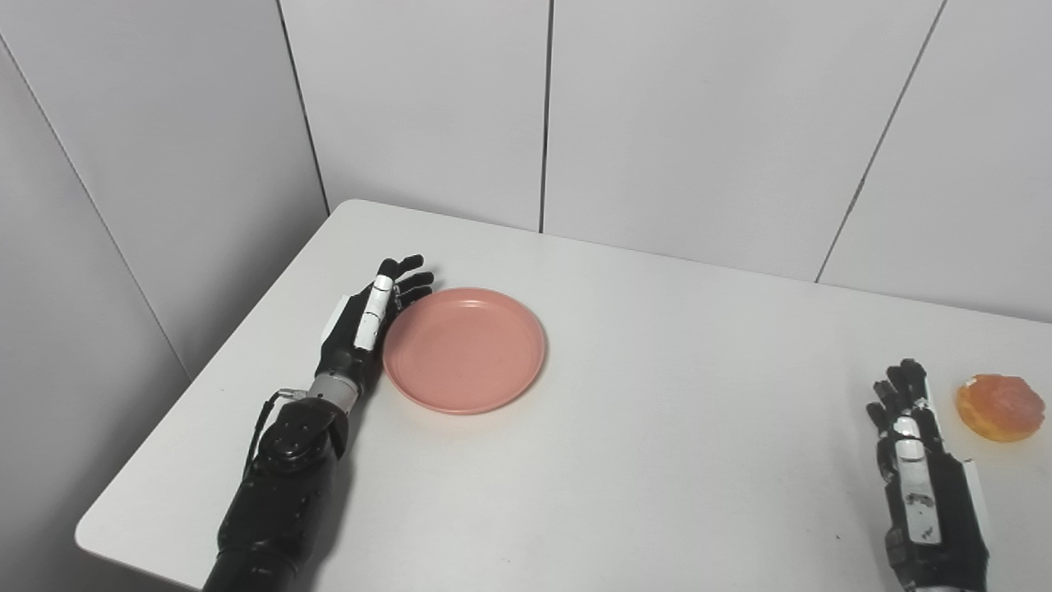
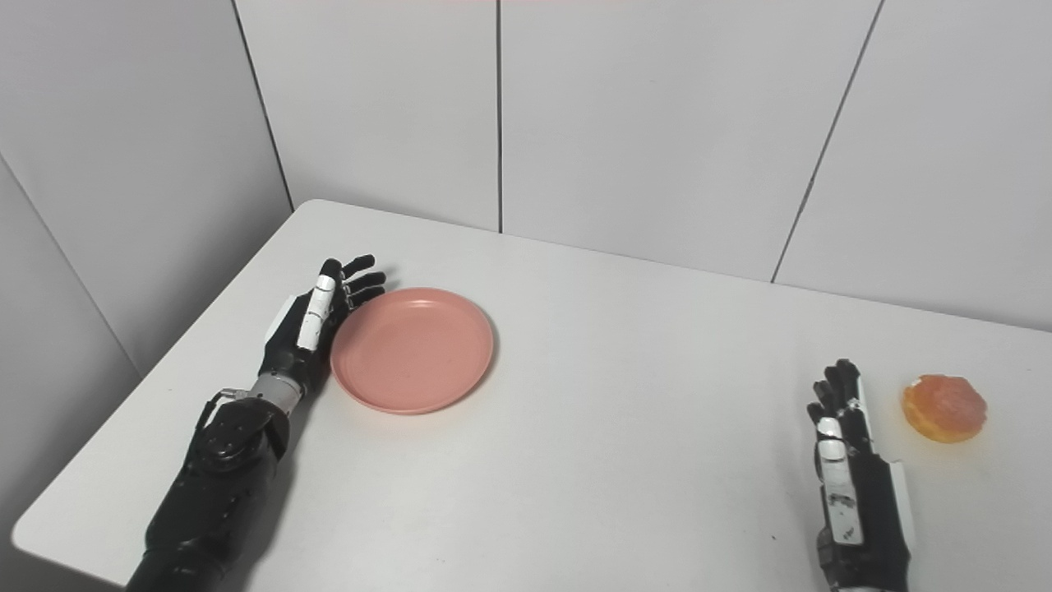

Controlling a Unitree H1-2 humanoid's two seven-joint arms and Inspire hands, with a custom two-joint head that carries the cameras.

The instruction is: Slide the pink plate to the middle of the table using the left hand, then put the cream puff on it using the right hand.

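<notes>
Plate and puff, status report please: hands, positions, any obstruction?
Left hand open, against plate left rim. Right hand open, beside puff, not touching. Plate left of centre, empty. Path clear.

We are seeing a smooth, faintly glossy plastic-looking pink plate [image 1: 464, 349] lying on a smooth matt white table [image 1: 657, 427]. The cream puff [image 1: 999, 407] is showing a shiny glaze.

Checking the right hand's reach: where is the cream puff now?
The cream puff lies on the table's right side, just right of the open right hand, apart from it.
</notes>
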